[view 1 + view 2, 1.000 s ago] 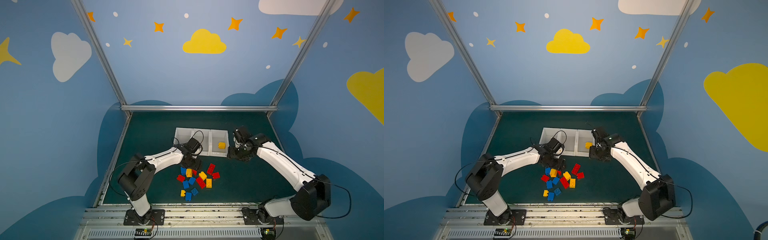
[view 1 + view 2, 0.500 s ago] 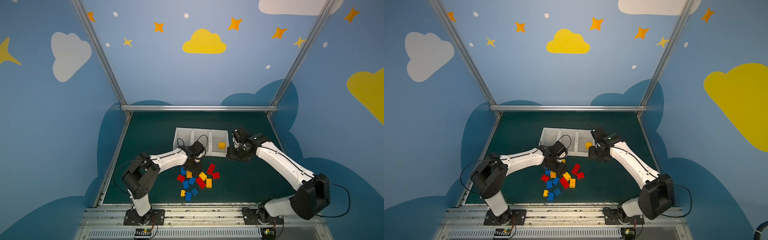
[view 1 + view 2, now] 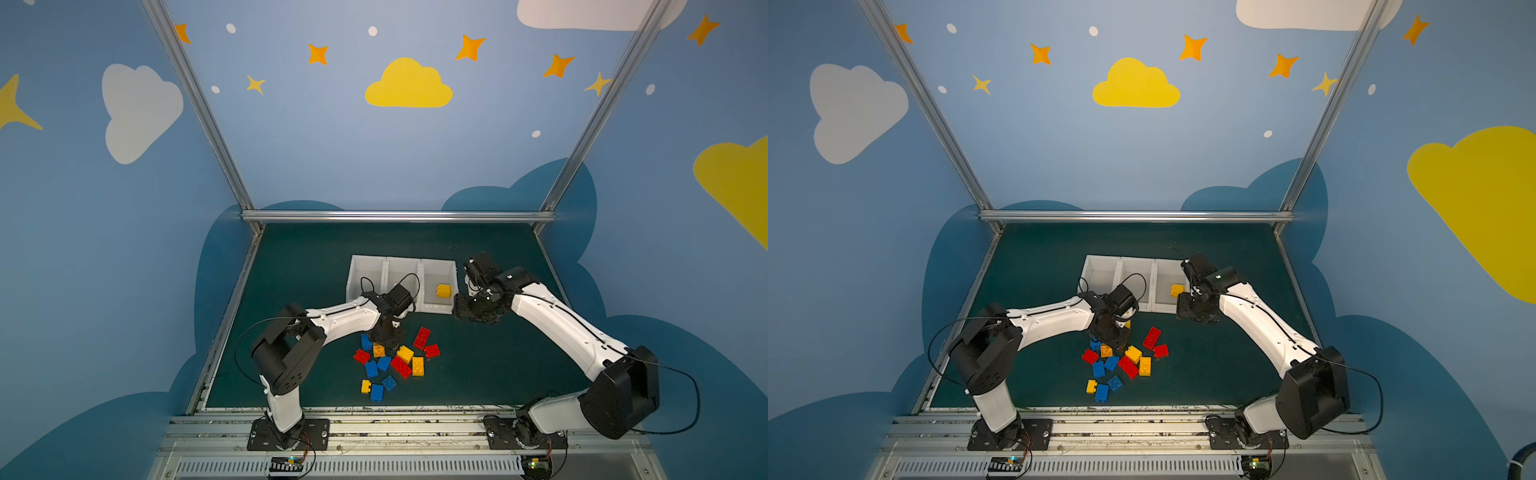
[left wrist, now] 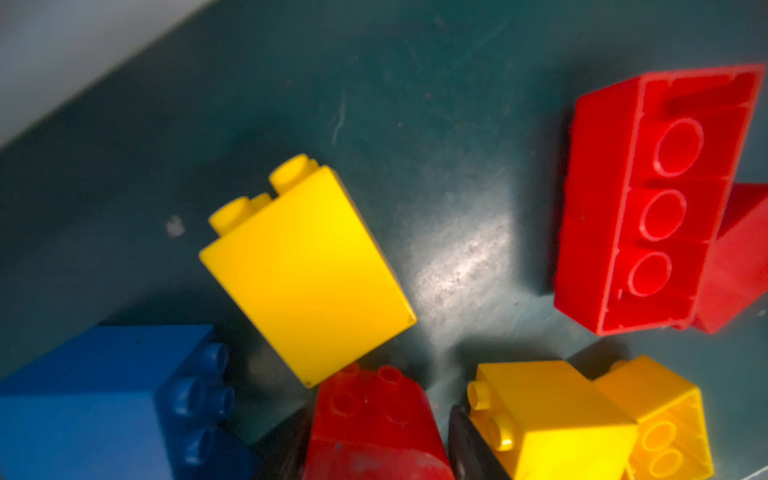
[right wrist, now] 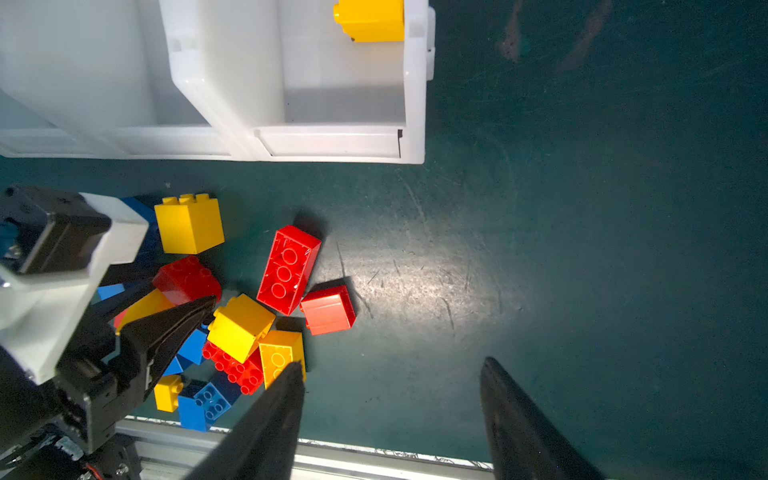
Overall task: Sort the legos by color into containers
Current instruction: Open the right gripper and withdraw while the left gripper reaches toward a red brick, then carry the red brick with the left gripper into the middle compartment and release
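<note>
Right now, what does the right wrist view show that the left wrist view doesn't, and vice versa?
Only the right wrist view: a yellow brick inside the end bin, and the right gripper, open and empty.
Only the left wrist view: the studs of a sideways blue brick, mostly hidden in the right wrist view.
Both: the left gripper shut on a square red brick, a toppled yellow brick, and an upturned long red brick.

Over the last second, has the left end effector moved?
Yes. The left end effector has moved away from the bins, a little further down each top view and into the bricks.
</note>
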Robot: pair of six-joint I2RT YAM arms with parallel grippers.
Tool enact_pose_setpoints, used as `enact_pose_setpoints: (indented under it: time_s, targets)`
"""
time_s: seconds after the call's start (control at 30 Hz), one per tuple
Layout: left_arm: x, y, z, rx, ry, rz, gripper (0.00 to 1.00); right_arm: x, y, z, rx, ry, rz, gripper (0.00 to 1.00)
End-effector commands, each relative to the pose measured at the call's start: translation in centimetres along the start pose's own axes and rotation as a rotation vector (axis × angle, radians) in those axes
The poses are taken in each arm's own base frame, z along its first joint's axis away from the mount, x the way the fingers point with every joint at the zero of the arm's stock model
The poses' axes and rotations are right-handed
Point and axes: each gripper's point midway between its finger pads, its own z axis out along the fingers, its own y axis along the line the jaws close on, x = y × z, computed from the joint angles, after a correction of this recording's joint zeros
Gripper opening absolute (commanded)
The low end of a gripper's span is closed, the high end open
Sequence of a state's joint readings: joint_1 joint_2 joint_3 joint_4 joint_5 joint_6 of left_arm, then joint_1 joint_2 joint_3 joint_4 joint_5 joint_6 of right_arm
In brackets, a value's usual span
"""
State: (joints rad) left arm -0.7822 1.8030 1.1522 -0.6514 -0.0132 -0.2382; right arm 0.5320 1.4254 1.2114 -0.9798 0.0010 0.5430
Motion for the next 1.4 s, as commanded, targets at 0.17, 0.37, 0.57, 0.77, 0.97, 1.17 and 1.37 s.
enact_pose_setpoints:
  time_s: [0.17,0.37,0.57,0.77,0.97,1.17,1.37]
  targets:
    - [-0.2,-0.4,-0.5,0.01,0.005,-0.001,0.47,0.7,-0.2,0.4,0.01,0.023,0.002,0.67]
    - [-2.1,-1.2,-3.4,0.042,-0.069,0.008,0.46,0.6,-0.2,-0.2,0.003,0.006,0.005,0.67]
    - [-4.8,-1.6,-6.7,0.047,-0.151,0.037,0.46,0.4,-0.2,-0.6,0.0,-0.005,0.004,0.66]
    - [-9.6,0.0,-8.7,0.016,-0.256,0.021,0.46,0.3,-0.2,-0.9,0.0,-0.008,0.002,0.66]
    - [-14.0,2.2,-7.3,-0.004,-0.259,0.019,0.46,0.4,-0.4,-1.3,0.004,-0.014,0.001,0.66]
    - [-16.4,3.5,-6.2,-0.019,-0.249,0.014,0.47,0.7,-0.8,-1.6,0.012,-0.018,0.008,0.66]
    - [-17.1,4.1,-5.9,-0.022,-0.259,-0.007,0.55,0.9,-0.9,-1.5,0.014,-0.015,0.018,0.66]
